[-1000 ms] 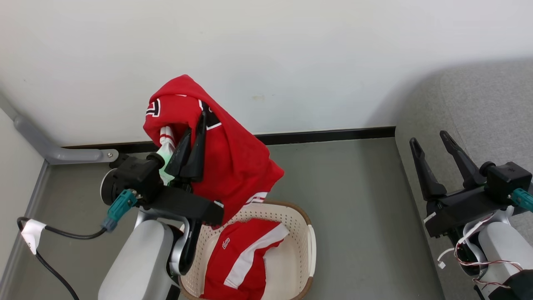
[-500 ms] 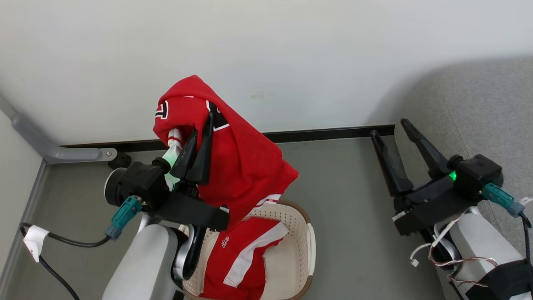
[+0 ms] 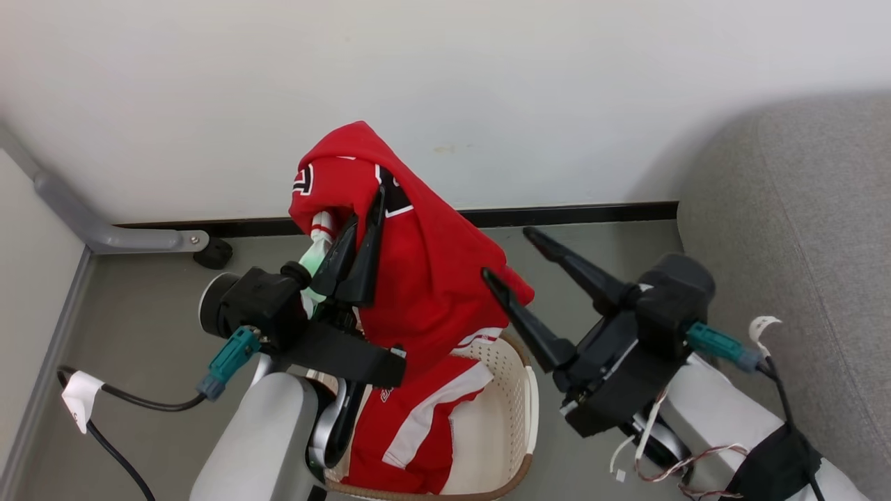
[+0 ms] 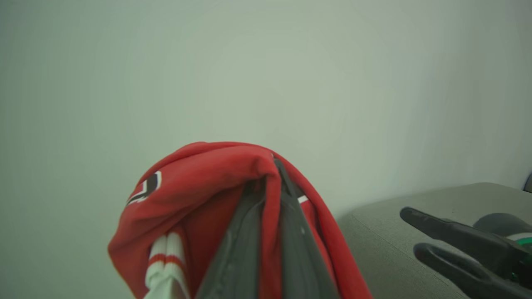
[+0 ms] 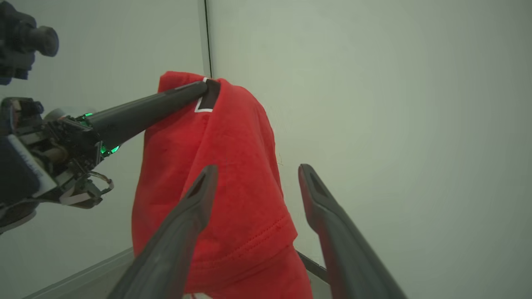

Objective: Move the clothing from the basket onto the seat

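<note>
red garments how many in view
2. One bright red garment hangs from the left gripper above the cream perforated basket; one red white-striped garment lies inside. Others may hide beneath.

- Floor (image 3: 139, 306): grey, smooth, meeting a dark skirting (image 3: 592, 212) at the wall.
- Basket (image 3: 495, 424): cream, perforated, brown rim; stands mid-floor.
- Cable (image 3: 153, 402): black, with a white tag (image 3: 78, 396); lies at the left.
- Small black object (image 3: 212, 253): beside the skirting.
- Seat (image 3: 800, 209): grey fabric, at the right.

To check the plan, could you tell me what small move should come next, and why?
Probably ease the open right gripper forward onto the red garment: the left gripper holds it bunched above the basket, its loose side hanging before the open jaws.
</note>
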Controlling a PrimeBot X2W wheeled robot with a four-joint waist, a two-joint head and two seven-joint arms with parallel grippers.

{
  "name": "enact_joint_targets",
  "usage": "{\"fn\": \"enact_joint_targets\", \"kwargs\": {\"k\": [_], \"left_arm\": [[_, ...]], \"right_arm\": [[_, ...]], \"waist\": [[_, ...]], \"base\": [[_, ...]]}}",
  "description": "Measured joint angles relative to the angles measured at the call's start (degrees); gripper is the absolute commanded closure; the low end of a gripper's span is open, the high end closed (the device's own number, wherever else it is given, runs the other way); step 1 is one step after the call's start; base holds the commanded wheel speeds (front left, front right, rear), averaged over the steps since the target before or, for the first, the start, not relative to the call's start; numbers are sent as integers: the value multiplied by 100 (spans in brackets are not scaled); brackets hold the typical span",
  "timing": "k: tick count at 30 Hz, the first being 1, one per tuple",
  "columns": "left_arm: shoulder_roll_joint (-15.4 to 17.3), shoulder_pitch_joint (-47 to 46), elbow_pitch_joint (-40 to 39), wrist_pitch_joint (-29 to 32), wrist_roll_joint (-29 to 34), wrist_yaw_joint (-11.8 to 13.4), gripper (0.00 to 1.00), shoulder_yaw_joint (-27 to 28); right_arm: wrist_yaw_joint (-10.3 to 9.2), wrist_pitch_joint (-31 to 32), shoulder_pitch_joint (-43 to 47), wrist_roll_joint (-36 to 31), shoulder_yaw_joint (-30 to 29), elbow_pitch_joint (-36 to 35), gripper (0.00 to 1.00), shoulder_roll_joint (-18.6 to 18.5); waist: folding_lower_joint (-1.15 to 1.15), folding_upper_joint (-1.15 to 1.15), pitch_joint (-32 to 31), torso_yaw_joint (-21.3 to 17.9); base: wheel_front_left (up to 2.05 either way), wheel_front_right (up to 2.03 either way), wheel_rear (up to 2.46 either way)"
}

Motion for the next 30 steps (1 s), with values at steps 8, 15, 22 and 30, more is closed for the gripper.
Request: {"fn": "enact_joint_targets", "kwargs": {"k": [8,15,22,30], "left_arm": [[-26,-28,-31,0,42,-46,100,-63],[-75,-145,-62,0,42,-69,100,-178],[-109,-198,-100,0,51,-103,100,-361],[-126,-278,-210,0,58,-199,100,-646]], "right_arm": [[1,0,-394,110,1002,250,0,-18],[1,1,-684,146,1217,705,0,-35],[1,0,-875,325,1223,1127,0,40],[1,1,-1266,465,1132,1695,0,241]], "waist": [[0,0,70,132],[0,0,140,263],[0,0,195,392],[0,0,231,596]], "base": [[0,0,0],[0,0,0],[0,0,0],[0,0,0]]}}
